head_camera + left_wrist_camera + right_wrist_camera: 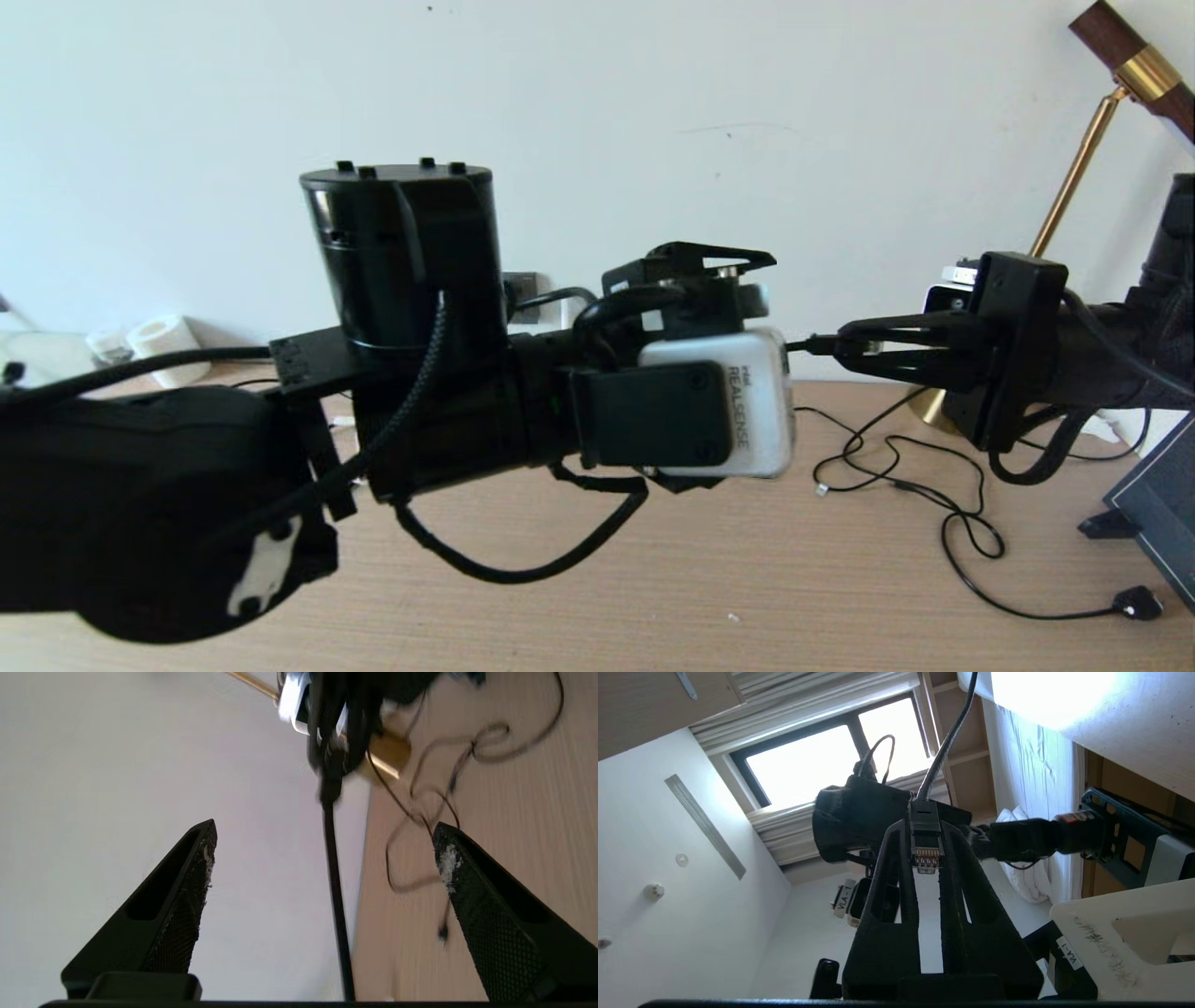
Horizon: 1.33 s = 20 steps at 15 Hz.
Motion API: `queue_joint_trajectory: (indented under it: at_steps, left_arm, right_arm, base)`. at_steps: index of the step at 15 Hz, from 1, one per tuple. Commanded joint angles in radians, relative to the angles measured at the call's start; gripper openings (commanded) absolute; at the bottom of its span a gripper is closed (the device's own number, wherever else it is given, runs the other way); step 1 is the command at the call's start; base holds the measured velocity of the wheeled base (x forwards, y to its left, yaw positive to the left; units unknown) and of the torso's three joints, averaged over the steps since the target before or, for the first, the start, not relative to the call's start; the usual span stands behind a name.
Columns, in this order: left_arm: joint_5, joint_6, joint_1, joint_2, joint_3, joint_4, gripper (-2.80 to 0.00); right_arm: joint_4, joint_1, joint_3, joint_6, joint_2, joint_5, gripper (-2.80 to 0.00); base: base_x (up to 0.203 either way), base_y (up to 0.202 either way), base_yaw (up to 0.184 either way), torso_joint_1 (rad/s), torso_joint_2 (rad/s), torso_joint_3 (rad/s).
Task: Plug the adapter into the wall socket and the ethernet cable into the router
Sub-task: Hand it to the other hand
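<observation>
My right gripper (843, 347) hangs above the desk at the right, shut on the black plug of the ethernet cable (810, 345). In the right wrist view the plug (924, 840) sits pinched between the fingertips, clear tip and gold contacts facing back toward the wrist. My left gripper (324, 828) is open, and the ethernet cable (334, 882) runs through the gap without touching either finger. The wall socket (525, 285) peeks out behind the left arm. Only bits of the adapter and router show.
Thin black cables (934, 495) loop over the wooden desk (747, 579) at the right. A brass lamp base (929, 403) stands by the wall, a dark screen (1158, 513) at the right edge, and a paper roll (168, 341) at the far left.
</observation>
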Motion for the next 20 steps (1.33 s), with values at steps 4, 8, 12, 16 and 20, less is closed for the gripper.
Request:
queue_joint_trajectory:
  at_steps: [4, 8, 12, 16, 20]
  left_arm:
    - [-0.126, 0.010, 0.001, 0.098, 0.052, -0.220, 0.00]
    - [-0.147, 0.008, 0.001, 0.143, 0.105, -0.372, 0.00]
    - [-0.168, 0.005, 0.014, 0.159, 0.097, -0.409, 0.00]
    - [-0.208, 0.007, 0.014, 0.197, 0.039, -0.445, 0.00]
    - [-0.239, 0.045, 0.013, 0.197, 0.037, -0.448, 0.00]
  right_arm:
    - [-0.003, -0.001, -0.010, 0.010, 0.020, 0.022, -2.80]
    - [-0.004, -0.001, -0.011, 0.030, 0.005, 0.058, -2.80]
    - [-0.004, -0.001, -0.005, 0.030, -0.003, 0.115, -2.80]
    - [-0.004, 0.000, 0.006, 0.028, -0.009, 0.129, -2.80]
    - [-0.004, -0.001, 0.009, 0.025, -0.004, 0.130, -2.80]
  base:
    - [0.000, 0.000, 0.000, 0.000, 0.00, 0.000]
    - [0.000, 0.000, 0.000, 0.000, 0.00, 0.000]
    - [0.000, 0.000, 0.000, 0.000, 0.00, 0.000]
    - [0.000, 0.000, 0.000, 0.000, 0.00, 0.000]
    - [0.000, 0.000, 0.000, 0.000, 0.00, 0.000]
